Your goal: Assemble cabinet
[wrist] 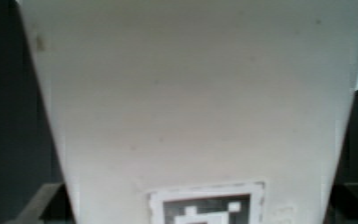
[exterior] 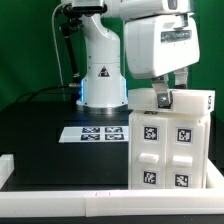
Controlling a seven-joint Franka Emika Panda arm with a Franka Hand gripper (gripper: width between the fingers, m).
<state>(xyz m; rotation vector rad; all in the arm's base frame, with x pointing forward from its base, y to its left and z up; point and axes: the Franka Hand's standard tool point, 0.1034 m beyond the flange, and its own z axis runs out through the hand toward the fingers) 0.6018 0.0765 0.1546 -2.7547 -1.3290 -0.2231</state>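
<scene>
The cabinet (exterior: pixel 170 150) is a large white box standing upright at the exterior view's right, with several black-and-white tags on its panelled front. My gripper (exterior: pixel 167 95) reaches down from above onto its top edge near the middle, and the fingers (exterior: pixel 160 90) touch the white top. In the wrist view a white cabinet face (wrist: pixel 194 100) fills the frame, with one tag (wrist: pixel 208 205) low on it. A dark finger (wrist: pixel 39 203) presses against the face's side. The jaws look closed on the cabinet.
The marker board (exterior: pixel 95 132) lies flat on the black table, left of the cabinet. The robot base (exterior: pixel 102 75) stands behind it. A white rim (exterior: pixel 60 205) runs along the table's front edge. A green wall is behind.
</scene>
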